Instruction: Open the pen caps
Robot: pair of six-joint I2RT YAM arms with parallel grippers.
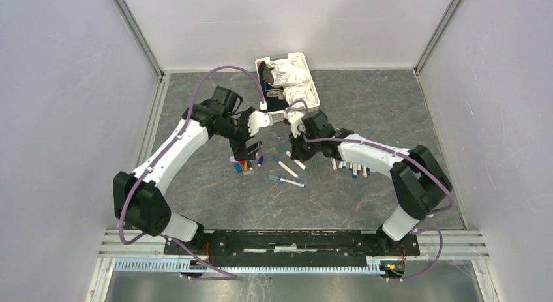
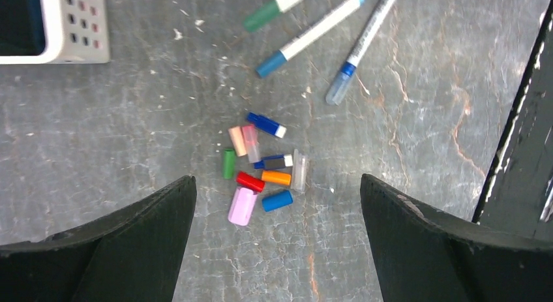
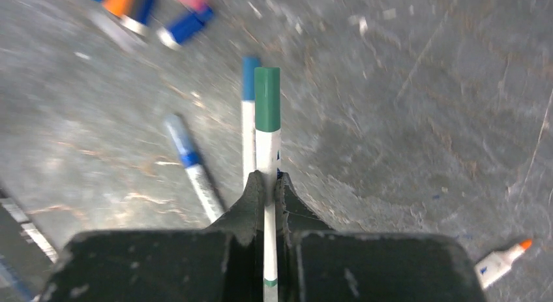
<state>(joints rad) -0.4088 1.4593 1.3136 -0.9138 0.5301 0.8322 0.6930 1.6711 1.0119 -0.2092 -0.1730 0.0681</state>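
Observation:
My right gripper (image 3: pixel 268 181) is shut on the white barrel of a pen (image 3: pixel 267 152), and the pen's green cap (image 3: pixel 267 100) sticks out ahead of the fingers. The same pen (image 2: pixel 274 7) shows at the top of the left wrist view. A pile of loose pen caps (image 2: pixel 261 168) in pink, blue, red, orange and green lies on the table. My left gripper (image 2: pixel 277 178) hangs above them, open wide with nothing between its fingers (image 2: pixel 130 250). From above, the left gripper (image 1: pixel 251 145) and right gripper (image 1: pixel 297 144) are close together at the table's middle.
A white slotted basket (image 1: pixel 306 74) with crumpled white material stands at the back. Two pens (image 1: pixel 285 168) lie on the table in the middle, and a row of pens (image 1: pixel 352 166) lies under the right forearm. One blue-capped pen (image 2: pixel 313 33) lies beside the held one.

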